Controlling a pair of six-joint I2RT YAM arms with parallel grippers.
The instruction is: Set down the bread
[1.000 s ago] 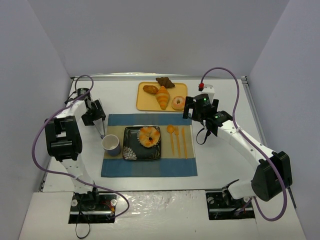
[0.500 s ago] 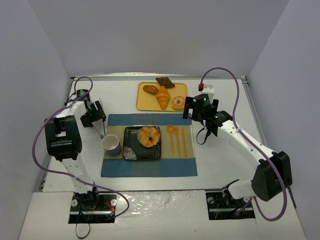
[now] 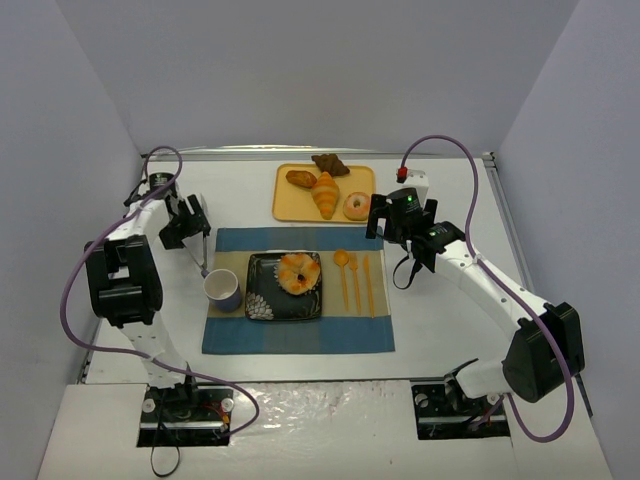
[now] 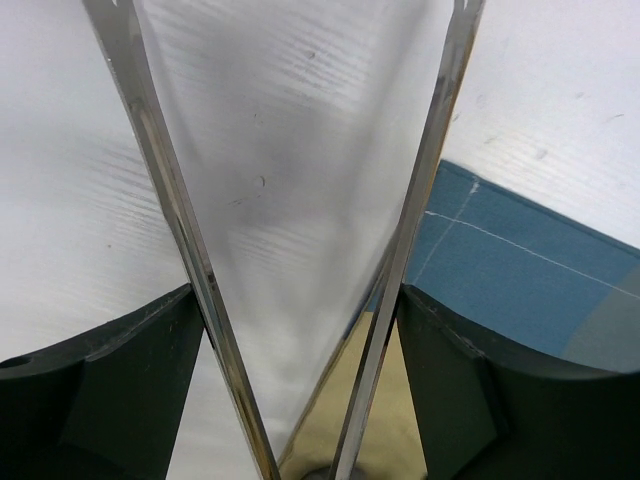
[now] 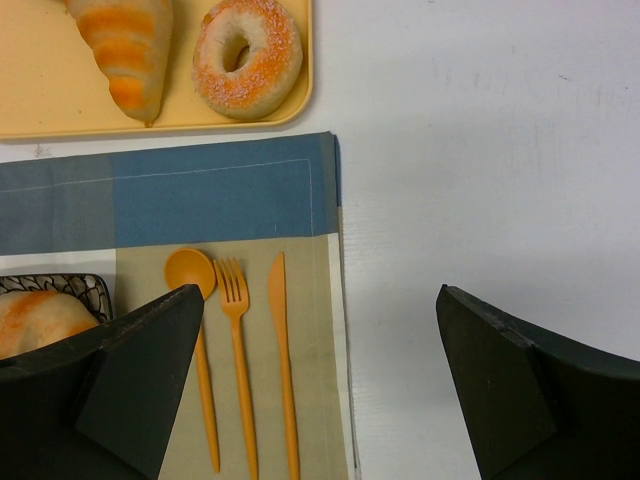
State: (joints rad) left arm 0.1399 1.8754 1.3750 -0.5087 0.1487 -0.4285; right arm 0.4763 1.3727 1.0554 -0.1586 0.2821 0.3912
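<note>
- Shows, nearest the arm bases, a blue placemat [image 3: 300, 335] with a tan middle band, flat on a white table [image 3: 440, 320].
- Shows on the mat's left part a white cup [image 3: 222, 289], upright, just beside a dark square plate [image 3: 300, 308].
- Finds the bread [image 3: 298, 271], a round golden-orange bun with a swirled top and pale patches, resting on the far half of that plate, touched by neither arm. Catches its edge again at the lower left of the right wrist view.
- Shows, right of the plate on the tan band, an orange spoon [image 3: 342, 272], fork [image 3: 355, 280] and knife [image 3: 367, 283], side by side without touching, handles toward the arm bases.
- Puts the left gripper [image 4: 288, 20] above bare white table just off the mat's left side, not far from the cup. Shows it holding metal tongs, their two long thin arms spread well apart, with nothing between them.
- Puts the right gripper [image 5: 318, 300] above the mat's right edge, beside the cutlery, its dark jaws wide apart and empty.
- Shows, farthest back, a yellow tray [image 3: 290, 205] just beyond the mat's far edge, carrying a long orange croissant [image 3: 326, 194], a sugared ring donut [image 3: 356, 206], a brown roll [image 3: 301, 179] and a dark brown pastry [image 3: 329, 164].
</note>
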